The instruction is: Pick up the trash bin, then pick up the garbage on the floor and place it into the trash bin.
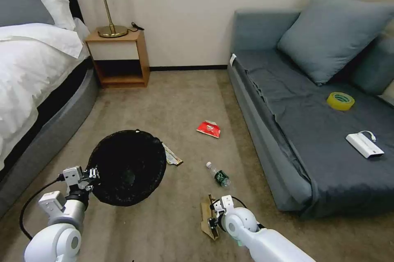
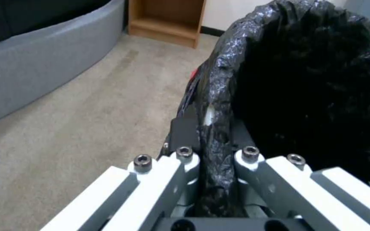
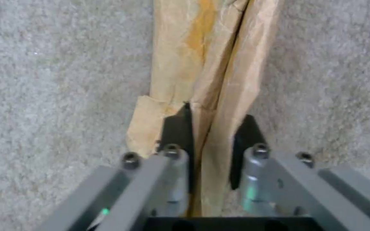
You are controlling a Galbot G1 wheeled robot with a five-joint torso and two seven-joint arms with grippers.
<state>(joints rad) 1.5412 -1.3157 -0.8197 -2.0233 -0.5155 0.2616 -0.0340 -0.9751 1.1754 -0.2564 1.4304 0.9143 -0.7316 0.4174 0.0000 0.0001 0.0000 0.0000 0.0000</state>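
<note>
The black mesh trash bin with its black liner hangs tilted above the carpet at lower left, mouth toward me. My left gripper is shut on the bin's rim. At bottom centre my right gripper is closing on crumpled brown paper, a piece of the garbage; the paper is between the black pads just above the carpet. More garbage lies on the floor: a flat red packet, a small clear bottle with a green label, and a brown-gold wrapper beside the bin.
A grey sofa stands on the right, carrying a yellow tape roll and a white box with a cable. On the left is a bed, with a wooden nightstand and lamp behind it. Carpet lies between them.
</note>
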